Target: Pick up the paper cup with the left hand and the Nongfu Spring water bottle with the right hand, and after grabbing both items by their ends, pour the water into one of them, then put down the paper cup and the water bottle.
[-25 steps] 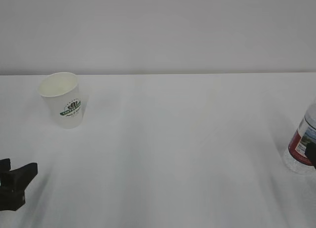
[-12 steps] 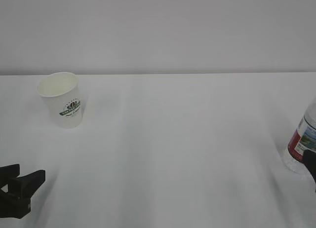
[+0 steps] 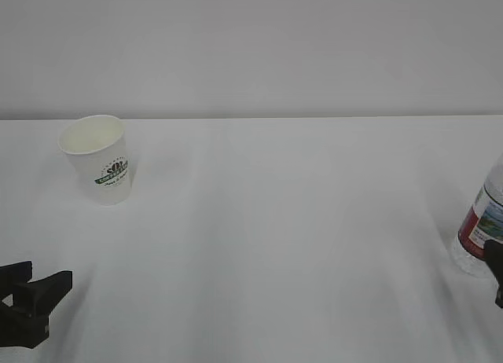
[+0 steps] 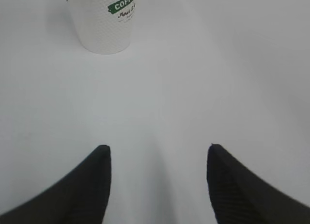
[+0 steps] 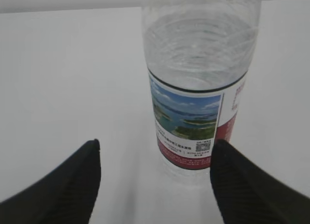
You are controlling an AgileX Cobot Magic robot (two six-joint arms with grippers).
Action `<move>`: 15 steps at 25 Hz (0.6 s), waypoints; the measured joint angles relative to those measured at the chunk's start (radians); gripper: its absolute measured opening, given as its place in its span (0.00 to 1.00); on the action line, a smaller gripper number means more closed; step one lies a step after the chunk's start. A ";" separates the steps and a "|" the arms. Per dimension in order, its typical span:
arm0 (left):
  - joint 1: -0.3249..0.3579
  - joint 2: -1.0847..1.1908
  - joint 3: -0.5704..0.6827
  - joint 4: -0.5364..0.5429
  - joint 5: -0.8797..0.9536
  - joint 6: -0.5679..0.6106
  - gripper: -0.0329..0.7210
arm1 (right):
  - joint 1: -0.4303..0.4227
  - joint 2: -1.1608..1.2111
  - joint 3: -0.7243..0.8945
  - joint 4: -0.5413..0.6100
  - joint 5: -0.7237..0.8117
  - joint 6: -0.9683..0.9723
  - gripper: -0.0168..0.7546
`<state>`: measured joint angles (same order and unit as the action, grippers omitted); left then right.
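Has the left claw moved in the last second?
Yes. The left claw has shifted right across the table, toward the paper cup; mostly earlier.

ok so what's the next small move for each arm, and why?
Probably advance both. The left gripper is open with the paper cup ahead and slightly left, well clear. The right gripper is open, the water bottle just ahead, right of centre, not yet between the fingers; nudge right, then close.

On the table (image 3: 275, 221), the paper cup (image 3: 98, 159) stands upright at ten o'clock, the Nongfu Spring water bottle (image 3: 481, 229) at the edge at three o'clock. The left hand (image 3: 27, 296) sits at eight o'clock, before the cup; the right hand (image 5: 155, 185) is just before the bottle.
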<state>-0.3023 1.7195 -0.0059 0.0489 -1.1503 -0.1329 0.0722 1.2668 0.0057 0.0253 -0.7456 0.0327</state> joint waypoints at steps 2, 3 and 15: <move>0.000 0.000 0.000 0.001 0.000 0.000 0.64 | 0.000 0.055 0.000 0.000 -0.056 -0.004 0.70; 0.000 0.000 0.000 0.001 0.000 0.000 0.64 | 0.000 0.085 0.000 0.002 -0.095 -0.006 0.70; 0.000 0.000 0.000 0.006 -0.002 0.000 0.63 | 0.000 0.368 0.000 0.009 -0.387 -0.008 0.70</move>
<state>-0.3023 1.7195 -0.0059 0.0544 -1.1523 -0.1329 0.0722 1.6345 0.0057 0.0339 -1.1329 0.0251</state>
